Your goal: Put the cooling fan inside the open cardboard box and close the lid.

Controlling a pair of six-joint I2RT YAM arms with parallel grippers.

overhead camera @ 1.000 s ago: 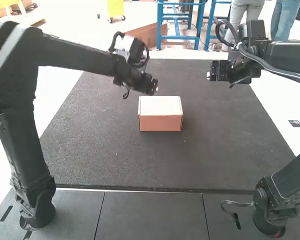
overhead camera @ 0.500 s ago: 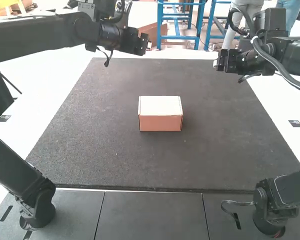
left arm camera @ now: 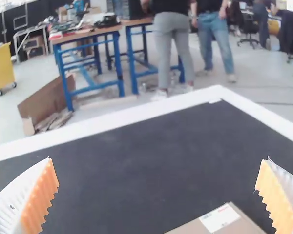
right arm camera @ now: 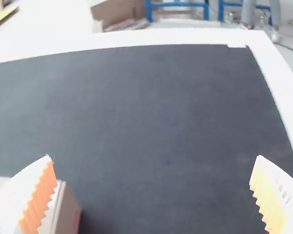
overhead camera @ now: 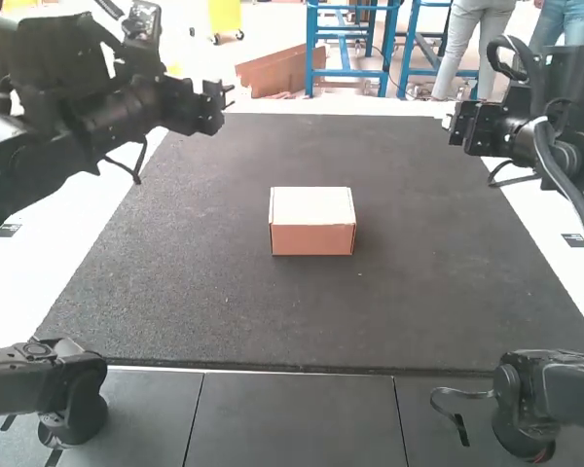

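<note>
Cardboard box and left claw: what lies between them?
Only bare black mat lies between the closed cardboard box and the left claw; the high view shows that stretch.

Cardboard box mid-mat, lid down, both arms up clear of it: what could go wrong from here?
The lid of the cardboard box lies flat with nothing pressing it; whether its flap is tucked cannot be seen, so it might spring up. The box sits loose on the mat; either arm's wide-open jaws descending could shove it.

Matt cardboard box (overhead camera: 311,221), rough dark mat (overhead camera: 175,263)
</note>
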